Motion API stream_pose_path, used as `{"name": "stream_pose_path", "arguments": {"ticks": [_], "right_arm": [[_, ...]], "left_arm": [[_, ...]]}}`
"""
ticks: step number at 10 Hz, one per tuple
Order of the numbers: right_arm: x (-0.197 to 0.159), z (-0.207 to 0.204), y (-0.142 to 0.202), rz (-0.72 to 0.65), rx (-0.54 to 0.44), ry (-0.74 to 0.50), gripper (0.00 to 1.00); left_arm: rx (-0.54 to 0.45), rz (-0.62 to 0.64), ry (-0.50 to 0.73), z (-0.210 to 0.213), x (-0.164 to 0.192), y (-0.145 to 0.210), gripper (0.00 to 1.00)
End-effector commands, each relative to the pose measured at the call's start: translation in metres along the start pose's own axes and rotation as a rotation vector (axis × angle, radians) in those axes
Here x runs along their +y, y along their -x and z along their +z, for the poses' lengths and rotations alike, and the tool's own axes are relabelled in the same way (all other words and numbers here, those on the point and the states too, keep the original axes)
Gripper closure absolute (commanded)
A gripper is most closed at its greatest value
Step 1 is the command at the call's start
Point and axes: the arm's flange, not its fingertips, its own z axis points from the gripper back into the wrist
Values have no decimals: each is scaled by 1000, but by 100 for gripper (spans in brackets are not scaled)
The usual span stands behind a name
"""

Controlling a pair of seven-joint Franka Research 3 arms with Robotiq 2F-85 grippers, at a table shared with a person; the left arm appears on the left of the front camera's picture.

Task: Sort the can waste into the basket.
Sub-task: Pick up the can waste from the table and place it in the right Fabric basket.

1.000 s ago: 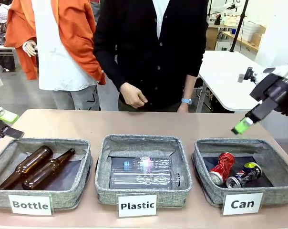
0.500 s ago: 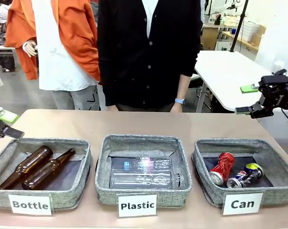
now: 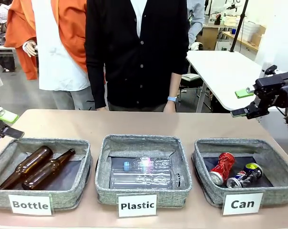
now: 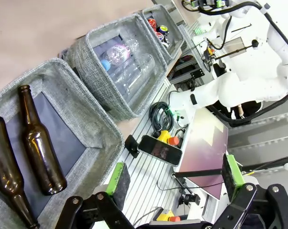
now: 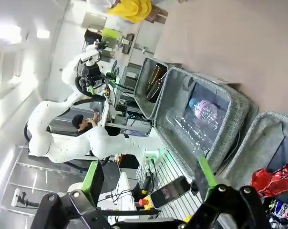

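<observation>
Both cans (image 3: 234, 171) in basket (image 3: 206, 183); my right gripper (image 3: 243, 102) has lifted away, fingers open, left (image 4: 172, 179) likewise; sorting looks done.

The basket (image 3: 208, 183) labelled "Can" is mottled grey fabric with a dark lining and a white label printed in black. In it, one can (image 3: 222, 168) is glossy red with silver ends, the other (image 3: 244, 175) dark blue-black with yellow and green marks. The two other baskets (image 3: 77, 191) (image 3: 106, 186) match it in grey, with white labels. The glass bottles (image 3: 34, 168) are brown; the plastic bottles (image 3: 141, 177) are clear, one with a blue cap. The tabletop (image 3: 134, 124) is pale beige-brown. The right gripper (image 3: 242, 102) is black with bright green pads, as is the left gripper (image 4: 172, 181). The person's cardigan (image 3: 134, 47) is black over white
</observation>
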Motion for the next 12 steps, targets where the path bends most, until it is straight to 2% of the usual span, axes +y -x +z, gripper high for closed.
{"name": "stream_pose_path", "arguments": {"ticks": [1, 12], "right_arm": [[-2, 7, 0, 23, 2, -4, 0], [-2, 7, 0, 23, 2, -4, 0]], "left_arm": [[8, -3, 5, 1, -1, 2, 0], [8, -3, 5, 1, -1, 2, 0]]}}
